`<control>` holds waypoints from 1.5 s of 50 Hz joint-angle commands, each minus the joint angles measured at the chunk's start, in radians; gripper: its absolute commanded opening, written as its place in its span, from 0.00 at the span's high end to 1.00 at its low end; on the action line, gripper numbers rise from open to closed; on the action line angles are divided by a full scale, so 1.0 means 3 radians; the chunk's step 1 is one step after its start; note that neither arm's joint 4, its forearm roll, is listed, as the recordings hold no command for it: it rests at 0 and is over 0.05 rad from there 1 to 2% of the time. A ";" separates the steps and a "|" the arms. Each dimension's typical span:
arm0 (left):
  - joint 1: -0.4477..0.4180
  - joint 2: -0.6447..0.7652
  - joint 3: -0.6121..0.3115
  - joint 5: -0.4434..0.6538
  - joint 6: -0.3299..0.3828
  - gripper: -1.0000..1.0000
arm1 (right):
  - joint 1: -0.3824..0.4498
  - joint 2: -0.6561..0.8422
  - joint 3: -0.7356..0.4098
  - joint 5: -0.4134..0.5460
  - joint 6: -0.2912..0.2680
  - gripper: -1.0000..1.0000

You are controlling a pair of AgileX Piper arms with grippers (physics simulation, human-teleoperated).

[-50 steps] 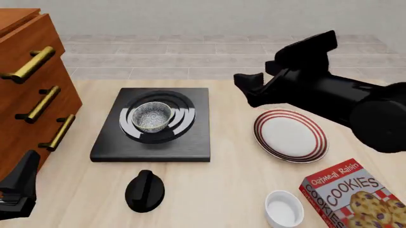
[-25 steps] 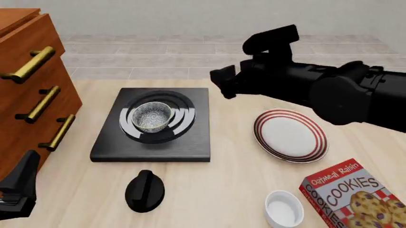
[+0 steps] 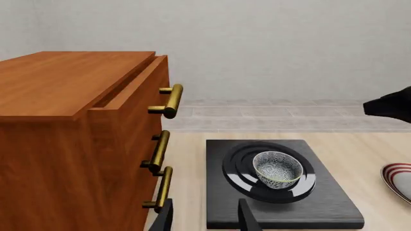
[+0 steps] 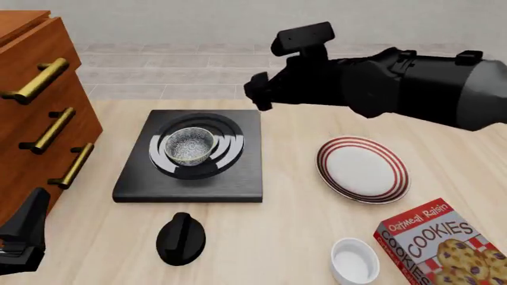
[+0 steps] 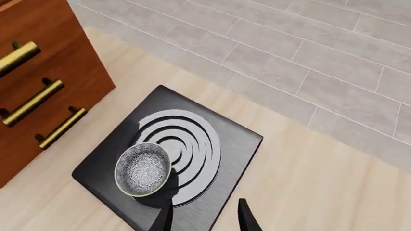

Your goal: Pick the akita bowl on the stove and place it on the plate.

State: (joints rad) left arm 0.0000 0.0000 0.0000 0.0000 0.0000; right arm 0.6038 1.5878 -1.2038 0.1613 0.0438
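"Black was the colour of the stove (image 4: pixel 190 159), and my akita bowl (image 4: pixel 189 145) sat right on its silver rings, a bit left of the middle."

"Where was the plate (image 4: pixel 364 169)?"

"On the wood table (image 4: pixel 285 237), to the right of the stove and apart from it. It had red stripes round its rim."

"And your right gripper (image 4: pixel 258 95)?"

"I saw it up in the air, by the far right corner of the stove. It was not touching the bowl. In the right wrist view its two fingers (image 5: pixel 247 217) had a small gap between them, with nothing in it."

"What about the left gripper (image 4: pixel 20 237)?"

"It was low at the near left, by the brown drawers (image 4: pixel 40 113). Its fingers (image 3: pixel 247 217) stood a little apart too, holding nothing."

"Anything else on the table?"

"A black knob (image 4: pixel 180 238) near me, a little white cup (image 4: pixel 354 260), and a box of cookies (image 4: pixel 440 246) at the near right."
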 commanded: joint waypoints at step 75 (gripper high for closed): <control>0.0000 0.0000 0.0000 0.0000 0.0000 0.00 | 0.0216 0.1492 -0.1555 0.0735 0.0075 0.00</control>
State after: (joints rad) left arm 0.0000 0.0000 0.0000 0.0000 0.0000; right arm 0.6629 2.0048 -1.6530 0.3842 0.0605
